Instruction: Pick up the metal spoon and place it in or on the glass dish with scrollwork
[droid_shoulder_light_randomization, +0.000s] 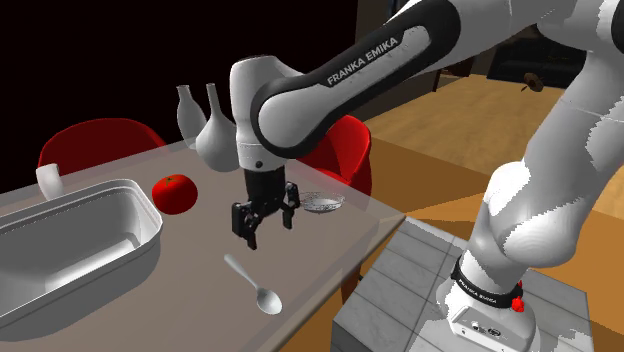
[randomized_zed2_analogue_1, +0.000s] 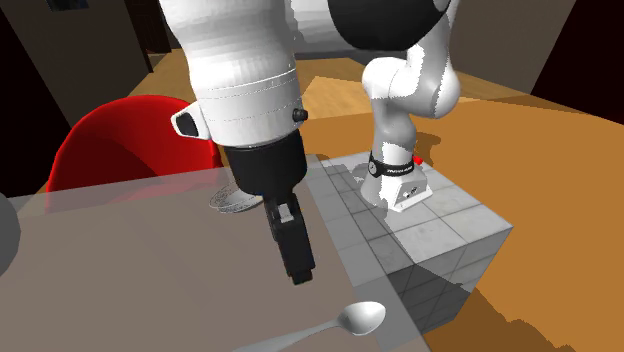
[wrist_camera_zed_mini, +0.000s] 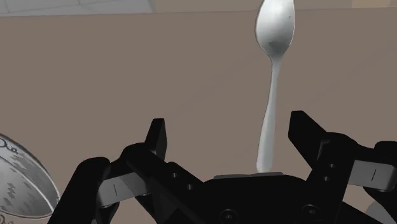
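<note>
Nearest the bench (droid_shoulder_light_randomization: 190, 300) edge, shoulder view, the metal spoon (droid_shoulder_light_randomization: 252, 284) lies flat, its bowl toward five o'clock. At its twelve o'clock my tool (droid_shoulder_light_randomization: 265, 225) hangs released, fingers apart and touching nothing. In the wrist view the spoon's handle runs between them. Farther back, the glass dish (droid_shoulder_light_randomization: 323, 202) sits at my tool's two o'clock and a red tomato (droid_shoulder_light_randomization: 173, 193) at its ten o'clock.
</note>
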